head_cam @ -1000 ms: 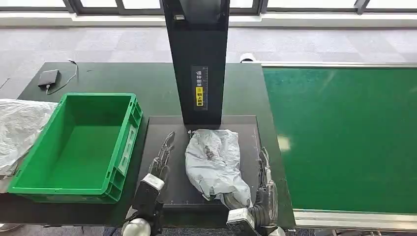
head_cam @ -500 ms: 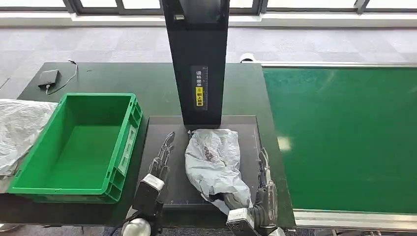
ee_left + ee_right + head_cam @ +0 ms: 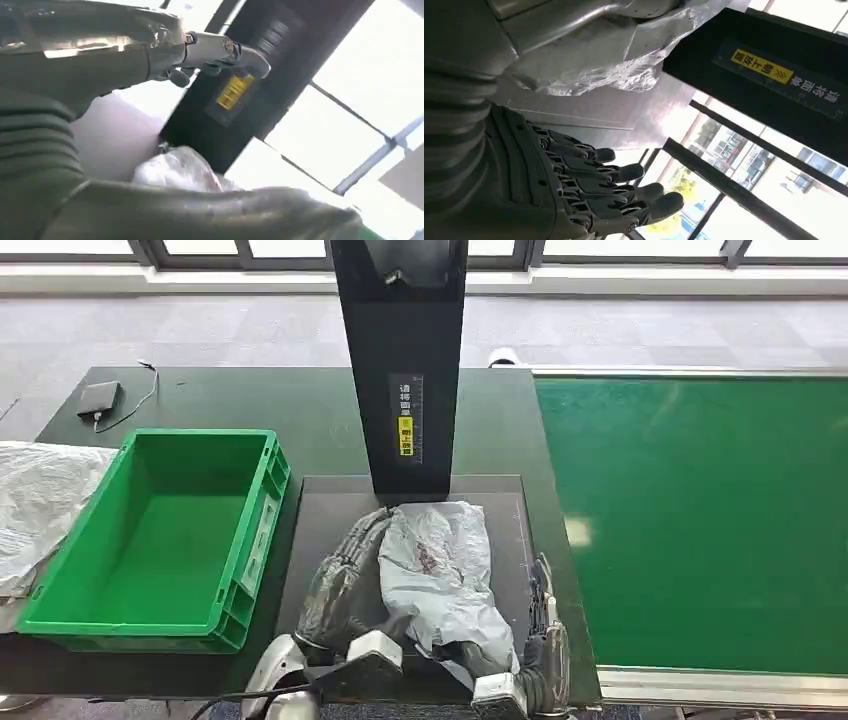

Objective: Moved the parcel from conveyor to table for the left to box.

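Observation:
The parcel (image 3: 440, 570), a crumpled grey plastic mailer bag, lies on the black plate (image 3: 320, 510) at the foot of the black post (image 3: 405, 360). My left hand (image 3: 345, 575) lies against the parcel's left side with its fingers stretched along it. In the left wrist view the parcel (image 3: 175, 167) sits between the thumb (image 3: 200, 215) and the spread fingers (image 3: 215, 50). My right hand (image 3: 540, 635) stands at the parcel's right side, fingers straight and apart. The right wrist view has the parcel (image 3: 609, 55) beside that hand's straight fingers (image 3: 624, 175).
A green crate (image 3: 60, 615) stands left of the plate, with nothing inside. Further left lies another grey bag (image 3: 40, 500). The green conveyor belt (image 3: 700, 520) runs along the right. A small black device with a cable (image 3: 100, 398) sits at the table's far left corner.
My left hand has swung right from the plate's left part until it lies against the parcel's left side. The parcel and my right hand have barely moved.

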Controlling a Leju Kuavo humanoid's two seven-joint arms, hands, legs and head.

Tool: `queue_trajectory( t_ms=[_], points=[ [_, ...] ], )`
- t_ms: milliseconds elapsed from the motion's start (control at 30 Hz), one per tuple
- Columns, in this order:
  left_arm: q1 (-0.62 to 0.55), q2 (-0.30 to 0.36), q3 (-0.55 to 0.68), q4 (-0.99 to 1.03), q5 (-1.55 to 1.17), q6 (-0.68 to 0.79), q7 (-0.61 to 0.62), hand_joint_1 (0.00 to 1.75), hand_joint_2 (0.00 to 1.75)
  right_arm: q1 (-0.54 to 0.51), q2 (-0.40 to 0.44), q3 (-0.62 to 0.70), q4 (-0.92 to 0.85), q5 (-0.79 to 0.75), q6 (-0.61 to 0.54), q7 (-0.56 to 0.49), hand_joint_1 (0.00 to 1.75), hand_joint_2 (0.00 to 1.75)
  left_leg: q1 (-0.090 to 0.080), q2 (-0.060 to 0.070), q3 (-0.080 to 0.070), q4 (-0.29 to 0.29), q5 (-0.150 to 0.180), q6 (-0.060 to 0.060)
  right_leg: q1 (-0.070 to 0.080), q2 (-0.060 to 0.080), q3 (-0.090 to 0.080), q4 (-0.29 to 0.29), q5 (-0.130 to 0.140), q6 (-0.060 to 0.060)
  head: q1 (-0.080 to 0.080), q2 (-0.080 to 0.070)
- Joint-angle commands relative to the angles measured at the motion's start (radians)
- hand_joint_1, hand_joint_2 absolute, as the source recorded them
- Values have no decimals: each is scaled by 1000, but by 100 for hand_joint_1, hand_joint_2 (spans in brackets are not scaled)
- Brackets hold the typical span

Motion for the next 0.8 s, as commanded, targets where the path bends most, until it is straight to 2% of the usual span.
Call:
queue_trajectory(
  t_ms=[33,233,300,567,767,800],
  points=[
    [-158,6,-296,520,-201,-12,56,0,175,0,-65,28,30,-56,1,-49,0,175,-1,-7,3,-4,2,1,0,-8,6,-5,0,0,0,0],
    [-165,11,-289,513,-201,-12,55,0,175,1,-63,32,27,-55,1,-51,0,175,0,0,2,-1,0,1,0,-1,3,-2,2,1,0,0],
    [-177,7,-306,559,-253,-77,85,0,175,16,-50,14,6,-41,1,-54,0,175,0,0,1,-2,1,1,0,-1,3,-2,2,1,0,0],
    [-181,4,-308,572,-257,-78,85,0,175,19,-50,14,2,-38,1,-54,0,175,-1,0,1,-1,1,1,-1,-1,2,-1,2,1,0,0],
    [-261,-41,-295,793,-315,-51,104,0,175,54,-30,-20,-84,-4,1,-37,0,175,-1,-2,0,-1,1,1,-1,-3,2,-1,2,1,0,0],
    [-284,-55,-273,812,-327,97,80,175,175,67,-14,-45,-109,7,1,-35,0,175,-1,-2,0,-1,1,1,-1,-3,2,-1,1,1,0,0]
  ],
)
